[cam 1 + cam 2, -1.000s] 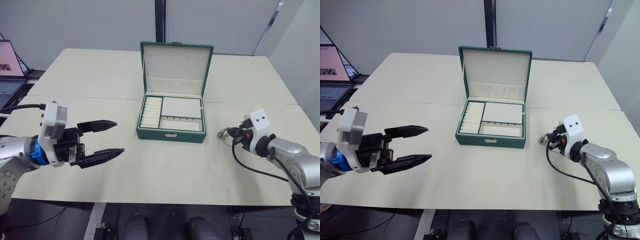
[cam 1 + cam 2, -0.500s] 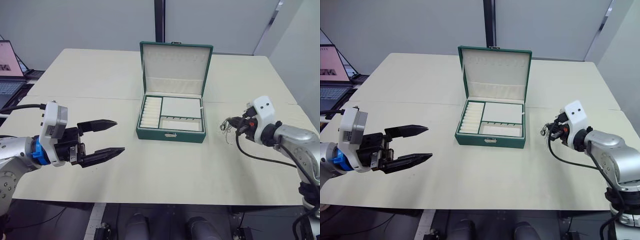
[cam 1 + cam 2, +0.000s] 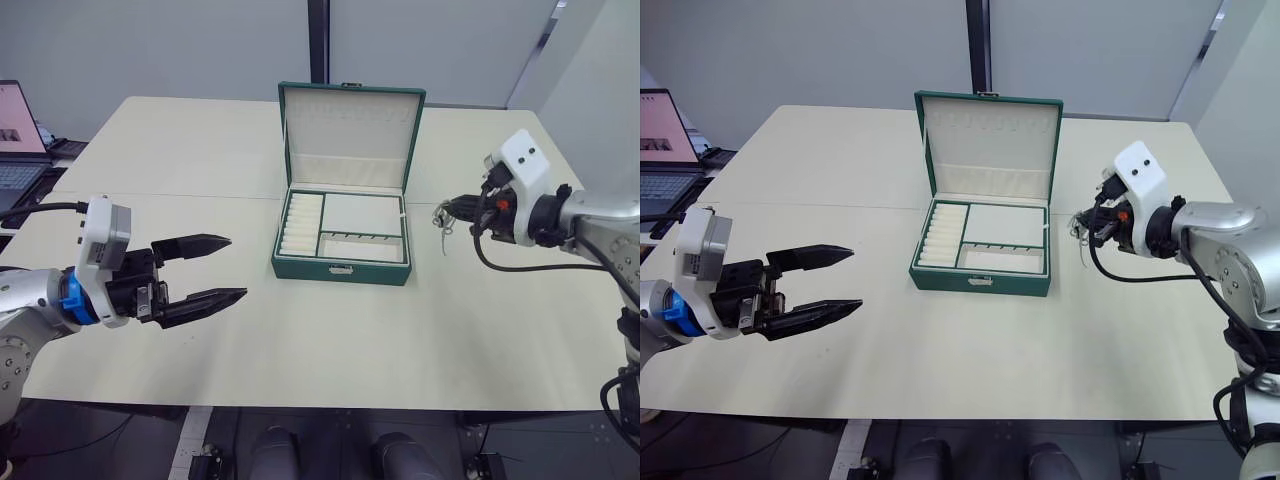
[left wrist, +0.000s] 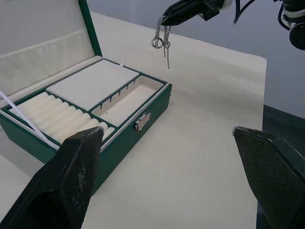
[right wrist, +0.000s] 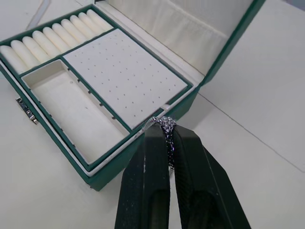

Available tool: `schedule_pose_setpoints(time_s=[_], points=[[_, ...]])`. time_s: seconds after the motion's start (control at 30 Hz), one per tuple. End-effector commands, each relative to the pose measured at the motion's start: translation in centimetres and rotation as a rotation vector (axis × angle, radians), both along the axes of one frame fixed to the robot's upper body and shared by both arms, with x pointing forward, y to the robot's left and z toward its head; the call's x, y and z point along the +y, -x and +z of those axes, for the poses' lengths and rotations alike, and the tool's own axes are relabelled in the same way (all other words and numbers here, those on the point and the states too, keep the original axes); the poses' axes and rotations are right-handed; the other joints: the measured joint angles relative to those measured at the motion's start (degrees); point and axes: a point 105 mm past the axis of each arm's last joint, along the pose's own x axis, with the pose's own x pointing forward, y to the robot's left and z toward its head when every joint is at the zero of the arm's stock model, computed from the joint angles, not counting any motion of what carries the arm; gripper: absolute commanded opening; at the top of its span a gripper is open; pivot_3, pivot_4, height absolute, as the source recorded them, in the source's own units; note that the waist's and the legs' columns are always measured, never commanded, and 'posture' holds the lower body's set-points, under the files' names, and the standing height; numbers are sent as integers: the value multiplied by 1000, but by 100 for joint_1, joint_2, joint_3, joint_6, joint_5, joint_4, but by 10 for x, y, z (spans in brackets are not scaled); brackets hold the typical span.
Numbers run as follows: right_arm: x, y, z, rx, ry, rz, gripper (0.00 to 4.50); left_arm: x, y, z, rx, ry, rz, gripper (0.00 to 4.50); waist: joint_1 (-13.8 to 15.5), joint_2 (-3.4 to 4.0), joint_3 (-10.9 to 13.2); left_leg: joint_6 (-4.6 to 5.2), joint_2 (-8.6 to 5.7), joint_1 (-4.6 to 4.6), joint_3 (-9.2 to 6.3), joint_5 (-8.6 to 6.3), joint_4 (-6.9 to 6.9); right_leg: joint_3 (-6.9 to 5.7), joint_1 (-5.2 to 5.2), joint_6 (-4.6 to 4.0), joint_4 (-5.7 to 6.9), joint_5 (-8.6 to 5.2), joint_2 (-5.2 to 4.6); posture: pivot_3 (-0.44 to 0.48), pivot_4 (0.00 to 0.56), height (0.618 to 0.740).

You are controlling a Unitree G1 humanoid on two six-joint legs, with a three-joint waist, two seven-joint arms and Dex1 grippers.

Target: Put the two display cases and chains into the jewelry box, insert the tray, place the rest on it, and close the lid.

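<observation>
Left gripper [image 3: 222, 270] nearest, on the jewelry box's left and well apart from it, above the table [image 3: 330, 330], its 2 fingers spread wide, nothing held. Jewelry box [image 3: 343, 240] at table centre, lid [image 3: 350, 135] upright, cream tray [image 5: 95, 76] seated inside. Right gripper [image 3: 447, 207] just right of the box, raised off the table, fingers pressed together pinching a silver chain [image 4: 162, 40] that dangles from the tips. Laptop [image 3: 18, 130] far left of the box.
</observation>
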Motion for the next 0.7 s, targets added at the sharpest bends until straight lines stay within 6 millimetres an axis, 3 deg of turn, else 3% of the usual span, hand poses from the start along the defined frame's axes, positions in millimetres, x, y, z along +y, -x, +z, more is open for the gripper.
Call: schedule_pose_setpoints(time_s=[0.03,0.37,0.7], points=[[7,4,17,-22,1,47,20,5,3,16,-41,2,16,4500,1,0,1,0,0,-1,0,0,0,0,-1,0,0,0,0,0,150,740],[44,14,43,-25,-19,202,20,9,7,29,-16,27,56,4500,-11,5,6,0,2,-1,-1,0,-1,-1,-6,0,2,0,0,0,150,740],[82,12,48,-27,-39,331,20,22,14,30,-14,11,114,4500,-23,6,7,0,4,-7,2,0,-2,0,-45,0,6,0,-1,0,150,740]])
